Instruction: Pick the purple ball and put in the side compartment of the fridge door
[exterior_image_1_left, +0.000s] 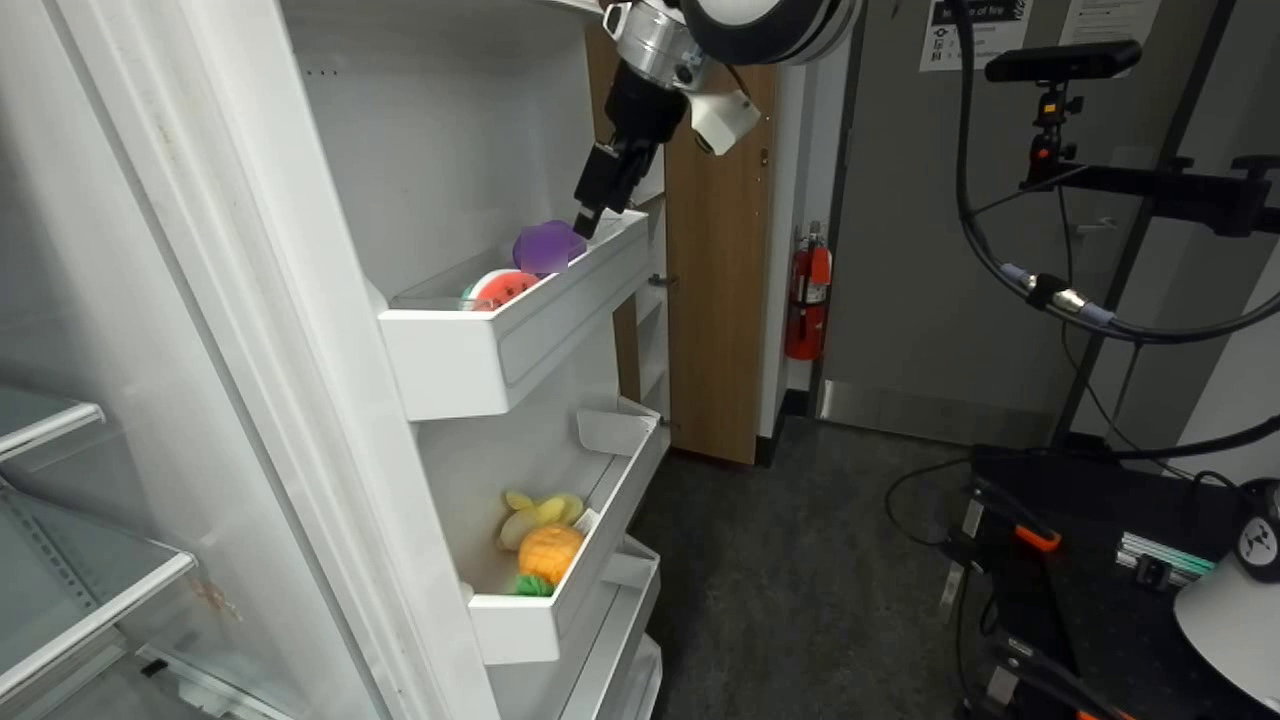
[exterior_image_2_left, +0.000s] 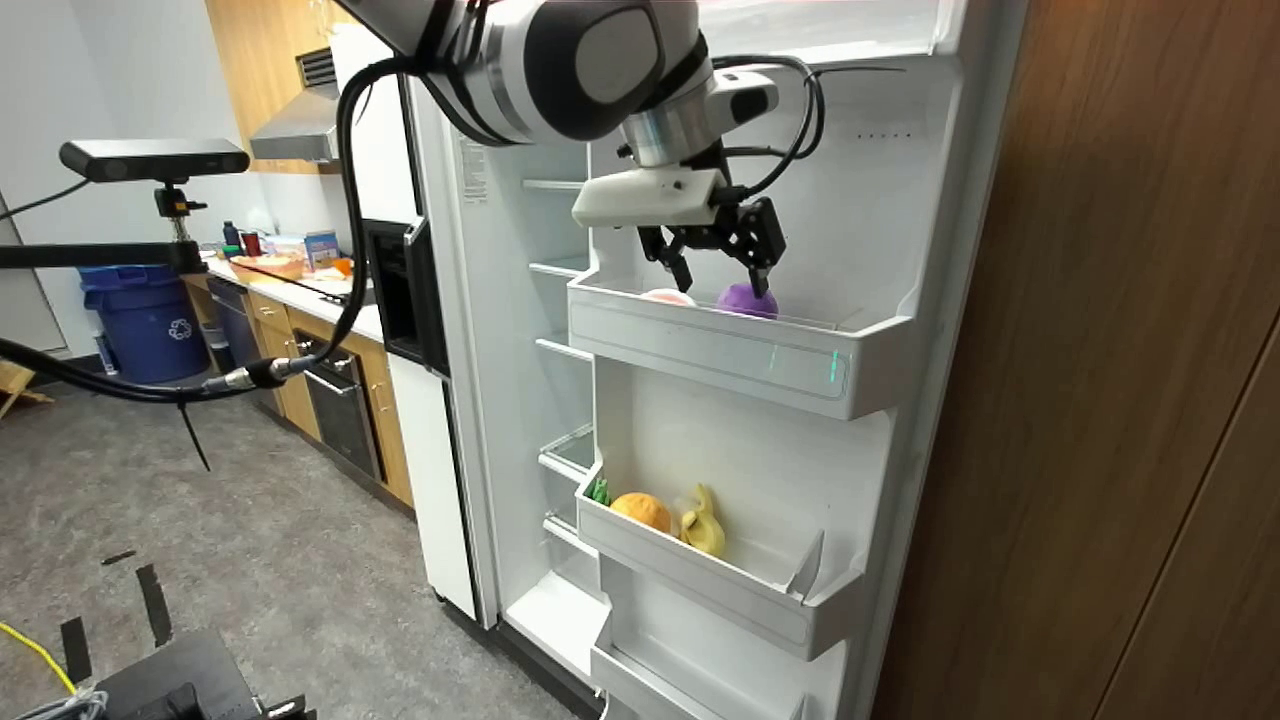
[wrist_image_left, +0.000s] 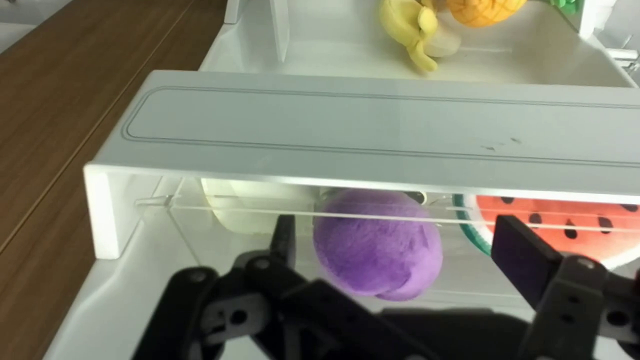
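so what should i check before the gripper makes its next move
1. Gripper open: ok.
2. Purple ball between the fingers: ok, the wrist view shows a gap on each side.
3. Ball inside a white bin: ok.
4. Fridge door open: ok.
5. Fingers clear of the watermelon piece: cannot tell; one overlaps it in the wrist view.
6. Ball gripped, if a lift is planned: not ok.

A bin (exterior_image_2_left: 715, 346) on the door (exterior_image_2_left: 760, 430) carries the ball (wrist_image_left: 377, 250); just beside the ball sits the watermelon (wrist_image_left: 565, 212), and on the ball's other side a pale thing (wrist_image_left: 245, 215), too unclear to name.
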